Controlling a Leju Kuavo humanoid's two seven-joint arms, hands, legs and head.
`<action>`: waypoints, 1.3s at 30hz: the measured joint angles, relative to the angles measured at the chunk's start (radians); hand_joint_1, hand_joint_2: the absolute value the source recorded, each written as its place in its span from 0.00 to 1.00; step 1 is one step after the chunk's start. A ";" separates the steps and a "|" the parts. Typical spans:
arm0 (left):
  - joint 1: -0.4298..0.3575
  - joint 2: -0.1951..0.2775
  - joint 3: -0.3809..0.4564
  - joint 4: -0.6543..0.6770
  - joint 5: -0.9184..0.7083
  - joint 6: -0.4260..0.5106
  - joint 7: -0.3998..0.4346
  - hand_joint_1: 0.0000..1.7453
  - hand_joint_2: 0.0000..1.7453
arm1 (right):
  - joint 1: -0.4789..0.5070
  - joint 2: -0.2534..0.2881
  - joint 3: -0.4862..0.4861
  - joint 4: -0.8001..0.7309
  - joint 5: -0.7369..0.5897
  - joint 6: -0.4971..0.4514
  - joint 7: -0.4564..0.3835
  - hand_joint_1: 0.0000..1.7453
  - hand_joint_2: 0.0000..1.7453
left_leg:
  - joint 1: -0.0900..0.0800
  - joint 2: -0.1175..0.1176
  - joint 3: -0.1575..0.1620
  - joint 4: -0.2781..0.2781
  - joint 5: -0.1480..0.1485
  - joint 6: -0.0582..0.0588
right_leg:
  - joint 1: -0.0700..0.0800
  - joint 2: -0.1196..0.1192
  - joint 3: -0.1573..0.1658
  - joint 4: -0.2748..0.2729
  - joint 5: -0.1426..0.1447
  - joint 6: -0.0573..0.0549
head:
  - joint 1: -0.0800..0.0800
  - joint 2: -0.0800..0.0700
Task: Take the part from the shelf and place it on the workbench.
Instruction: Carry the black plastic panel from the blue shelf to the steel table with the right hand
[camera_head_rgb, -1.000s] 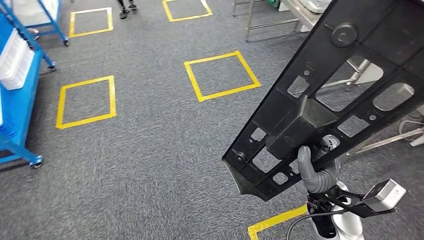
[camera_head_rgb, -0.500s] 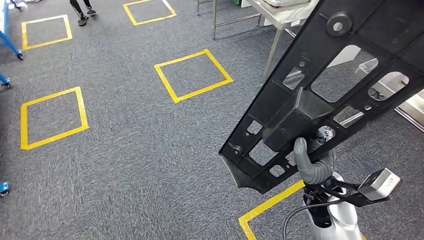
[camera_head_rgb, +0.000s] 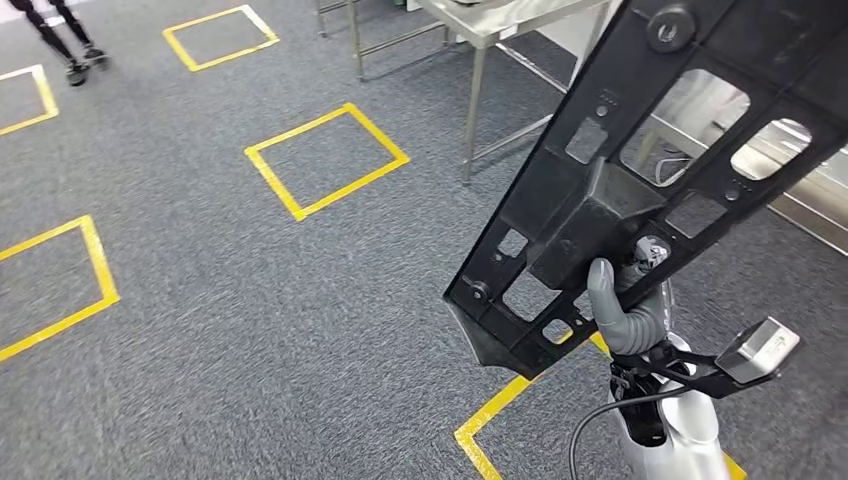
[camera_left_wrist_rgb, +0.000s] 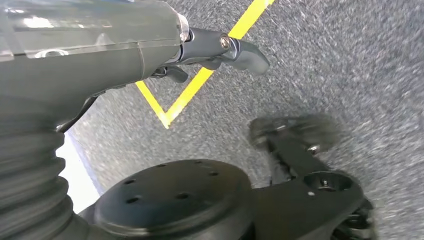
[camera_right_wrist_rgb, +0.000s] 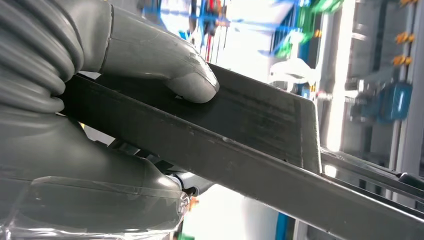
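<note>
My right hand (camera_head_rgb: 626, 322) grips a large black plastic part (camera_head_rgb: 650, 170), a flat panel with several cut-outs, held up and tilted over the lower right of the head view. In the right wrist view my thumb (camera_right_wrist_rgb: 170, 62) presses on the part's edge (camera_right_wrist_rgb: 260, 125). A metal workbench (camera_head_rgb: 478, 18) stands ahead at the upper right, partly hidden behind the part. My left hand (camera_left_wrist_rgb: 150, 50) hangs over the carpet with nothing in it, a dark finger stretched out.
Grey carpet carries yellow tape squares (camera_head_rgb: 325, 160), and one tape corner (camera_head_rgb: 497, 407) lies near my body. The workbench's legs (camera_head_rgb: 474, 110) and a lower rail reach the floor. A person's legs (camera_head_rgb: 58, 30) show at the far upper left.
The whole view has swung: the floor squares slid left, the blue shelf left the picture, and the metal workbench came nearer. The part stays in my right hand.
</note>
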 joint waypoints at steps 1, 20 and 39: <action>0.002 0.000 0.000 0.000 -0.002 -0.002 0.000 0.00 1.00 | 0.010 0.000 -0.003 -0.007 0.001 -0.004 -0.004 1.00 1.00 | 0.000 -0.019 0.017 -0.042 0.011 0.003 | -0.001 0.011 -0.004 0.002 0.001 0.005 | 0.000 0.000; -0.005 -0.018 -0.012 0.000 0.006 0.000 -0.104 0.00 1.00 | 0.016 0.005 -0.023 -0.030 0.014 0.039 -0.002 1.00 1.00 | -0.013 0.149 0.055 -0.080 -0.011 -0.002 | 0.000 -0.120 -0.007 -0.001 -0.001 0.018 | 0.000 0.000; 0.006 -0.034 0.001 0.000 0.015 0.013 -0.002 0.00 1.00 | -0.050 0.007 -0.018 0.035 -0.034 0.027 0.032 1.00 1.00 | -0.007 0.052 0.029 -0.096 0.029 0.041 | -0.003 -0.065 -0.098 0.151 -0.068 0.043 | 0.000 0.000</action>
